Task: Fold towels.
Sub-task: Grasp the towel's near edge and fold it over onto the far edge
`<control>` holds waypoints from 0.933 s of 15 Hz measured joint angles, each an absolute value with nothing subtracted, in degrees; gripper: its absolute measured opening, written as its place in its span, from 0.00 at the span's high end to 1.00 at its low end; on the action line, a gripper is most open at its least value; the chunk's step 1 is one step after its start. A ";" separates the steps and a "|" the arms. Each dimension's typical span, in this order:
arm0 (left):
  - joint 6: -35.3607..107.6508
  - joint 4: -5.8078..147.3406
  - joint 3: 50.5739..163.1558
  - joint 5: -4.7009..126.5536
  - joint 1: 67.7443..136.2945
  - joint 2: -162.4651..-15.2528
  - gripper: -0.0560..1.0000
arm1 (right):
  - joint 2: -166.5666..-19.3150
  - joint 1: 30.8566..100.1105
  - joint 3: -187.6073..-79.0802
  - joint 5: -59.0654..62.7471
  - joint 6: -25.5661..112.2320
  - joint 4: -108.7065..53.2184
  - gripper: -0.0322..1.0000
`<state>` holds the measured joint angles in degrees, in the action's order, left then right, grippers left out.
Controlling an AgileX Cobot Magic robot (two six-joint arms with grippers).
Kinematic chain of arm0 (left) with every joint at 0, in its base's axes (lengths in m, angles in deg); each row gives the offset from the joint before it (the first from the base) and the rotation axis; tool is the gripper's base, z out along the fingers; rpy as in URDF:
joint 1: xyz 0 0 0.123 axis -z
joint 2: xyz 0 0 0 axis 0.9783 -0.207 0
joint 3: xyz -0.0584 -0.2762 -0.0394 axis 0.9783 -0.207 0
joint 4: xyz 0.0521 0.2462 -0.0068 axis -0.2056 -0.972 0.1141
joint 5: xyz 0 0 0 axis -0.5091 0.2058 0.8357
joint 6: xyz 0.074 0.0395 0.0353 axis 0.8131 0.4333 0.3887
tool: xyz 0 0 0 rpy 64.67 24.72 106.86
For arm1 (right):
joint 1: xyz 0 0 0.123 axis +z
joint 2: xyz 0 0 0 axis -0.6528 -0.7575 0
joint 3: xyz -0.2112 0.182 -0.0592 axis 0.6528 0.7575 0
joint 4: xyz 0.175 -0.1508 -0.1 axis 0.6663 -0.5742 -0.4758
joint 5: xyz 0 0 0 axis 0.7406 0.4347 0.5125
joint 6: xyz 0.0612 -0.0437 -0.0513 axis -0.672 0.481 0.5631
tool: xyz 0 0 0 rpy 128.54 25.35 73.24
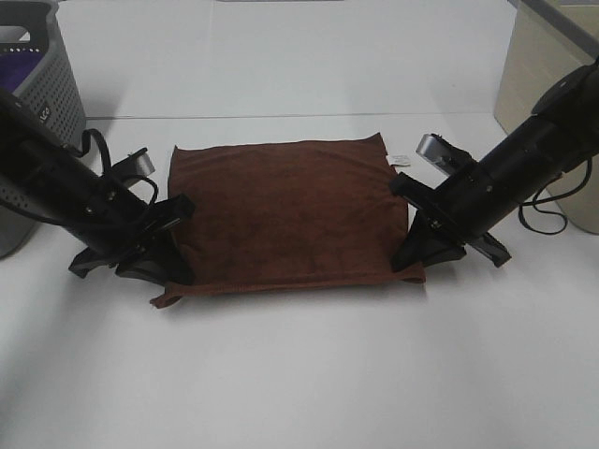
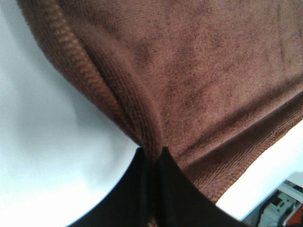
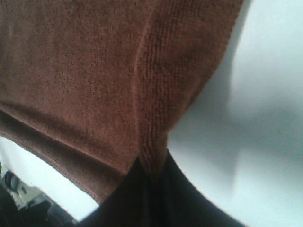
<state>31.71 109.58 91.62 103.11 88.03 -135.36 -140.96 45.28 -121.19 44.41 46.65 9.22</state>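
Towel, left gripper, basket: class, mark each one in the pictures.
towel [image 1: 290, 210], high view, middle of the cloth.
left gripper [image 2: 152, 158], left wrist view, between its fingertips.
basket [image 1: 45, 103], high view, its perforated wall.

The dark reddish-brown square microfibre cloth [image 1: 285, 215] is seen whole from high beyond its near edge, angled downward. The wrist views are taken very close against its left and right edges; only this cloth is shared.
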 joint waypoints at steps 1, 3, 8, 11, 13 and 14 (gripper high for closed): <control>30.56 108.66 89.79 103.74 88.03 -134.10 0.94 | -140.78 45.39 -120.56 46.59 45.62 8.71 0.97; 29.53 108.78 84.80 104.03 88.14 -131.53 0.94 | -137.40 45.51 -114.55 47.11 44.65 8.94 0.97; 29.24 109.35 79.88 106.55 88.20 -129.52 0.94 | -132.82 45.57 -105.44 46.30 44.48 9.34 0.97; 29.07 108.83 84.34 104.60 88.20 -128.49 0.94 | -132.82 45.57 -111.39 46.30 44.48 8.02 0.97; 28.90 108.20 89.27 101.50 88.20 -128.49 0.94 | -133.05 45.57 -118.96 46.02 44.42 7.16 0.97; 28.90 108.20 89.27 101.50 88.20 -128.49 0.94 | -133.05 45.57 -118.96 46.02 44.42 7.16 0.97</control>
